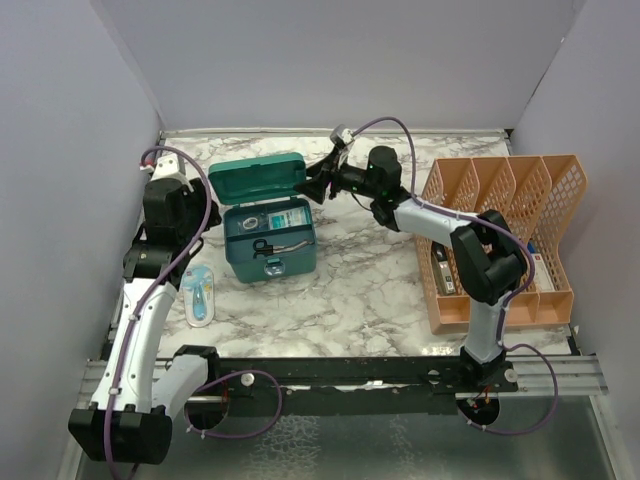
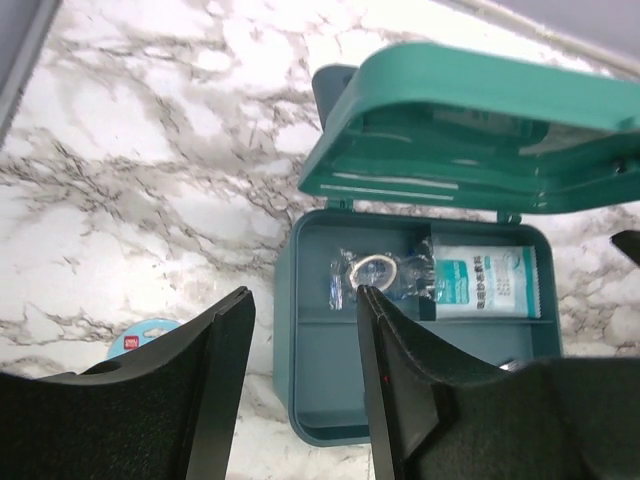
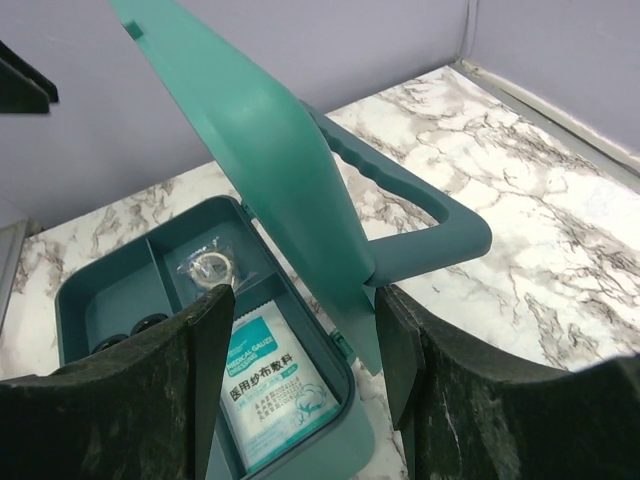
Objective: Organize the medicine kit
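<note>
Right claw [image 3: 300, 300] stands spread, its two fingers straddling the raised lid [image 3: 270, 170] of the medicine kit [image 1: 245, 268]. A gap shows between the lid and one finger; whether the other finger presses the lid or its handle [image 3: 420, 235] cannot be told. From above, this claw meets the lid at its 3 o'clock end. Left claw [image 2: 300, 300] is spread too, with nothing between its fingers, and hangs off the kit's 9 o'clock side.

The kit sits on the marble table [image 1: 370, 290], toward 9 o'clock from the middle, with the box open and the lid hinged up along the 12 o'clock edge.

Only the top view shows all of these:
- black-handled scissors [image 1: 262, 245] in the kit's 6 o'clock compartment
- an orange mesh file rack [image 1: 555, 200] at the table's 3 o'clock edge
- the whole blue blister pack [image 1: 200, 293], lying at 8 o'clock of the kit and apart from it

The left wrist view catches only a corner of that pack. It does give what the top view blurs. A roll of tape [image 2: 370, 272] in clear wrap lies in the 12 o'clock row. Across a divider, at the roll's 3 o'clock, is a gauze dressing packet [image 2: 485, 282] with teal print. The right wrist view alone shows the lid's outer face and handle.
</note>
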`<action>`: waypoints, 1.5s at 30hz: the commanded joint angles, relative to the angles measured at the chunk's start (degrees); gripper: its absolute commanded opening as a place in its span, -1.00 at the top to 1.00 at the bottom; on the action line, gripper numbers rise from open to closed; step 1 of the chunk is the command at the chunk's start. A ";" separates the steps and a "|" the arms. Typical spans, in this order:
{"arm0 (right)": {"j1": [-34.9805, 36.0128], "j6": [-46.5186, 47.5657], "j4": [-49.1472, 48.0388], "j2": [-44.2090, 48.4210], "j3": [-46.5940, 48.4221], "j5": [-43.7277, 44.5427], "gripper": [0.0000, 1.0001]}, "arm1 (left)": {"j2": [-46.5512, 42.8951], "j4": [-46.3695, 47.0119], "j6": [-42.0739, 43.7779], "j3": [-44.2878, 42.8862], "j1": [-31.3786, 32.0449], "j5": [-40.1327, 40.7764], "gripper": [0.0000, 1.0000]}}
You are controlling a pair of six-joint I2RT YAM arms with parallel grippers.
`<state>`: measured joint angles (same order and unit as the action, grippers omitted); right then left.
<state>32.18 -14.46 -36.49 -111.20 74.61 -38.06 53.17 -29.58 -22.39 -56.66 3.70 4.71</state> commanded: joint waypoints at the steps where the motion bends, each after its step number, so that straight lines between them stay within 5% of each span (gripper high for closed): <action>1: 0.25 3.93 0.39 3.86 2.68 -1.83 -0.18 | -0.67 3.15 -0.49 -4.57 -0.45 3.33 0.00; 19: 0.25 12.14 2.36 8.51 -1.50 -2.60 -0.21 | 3.99 5.91 -2.25 -11.58 -0.45 1.36 -0.28; 25: 0.25 1.65 11.93 4.17 4.56 10.86 -0.19 | 7.27 6.36 -2.24 -8.66 -0.45 0.84 -0.38; 31: 0.25 -15.68 34.40 -5.52 19.49 24.34 -0.08 | 10.72 6.28 -3.36 -5.64 -0.45 1.34 -0.38; 35: 0.20 -22.93 45.15 -13.73 29.66 25.42 -0.10 | 11.43 6.35 -4.02 -2.35 -0.53 1.57 -0.38; 40: 0.23 -29.33 46.01 -17.52 32.23 23.76 -0.23 | 11.18 6.22 -4.96 2.07 -0.54 2.08 -0.37; 45: 0.16 -33.04 44.70 -20.88 34.19 17.77 -0.25 | 11.00 6.03 -5.03 5.22 -0.63 3.65 0.02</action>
<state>32.18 -41.54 7.77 -129.80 105.38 -15.84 64.95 -24.18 -26.76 -53.28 3.42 6.02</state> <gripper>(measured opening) 0.623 0.557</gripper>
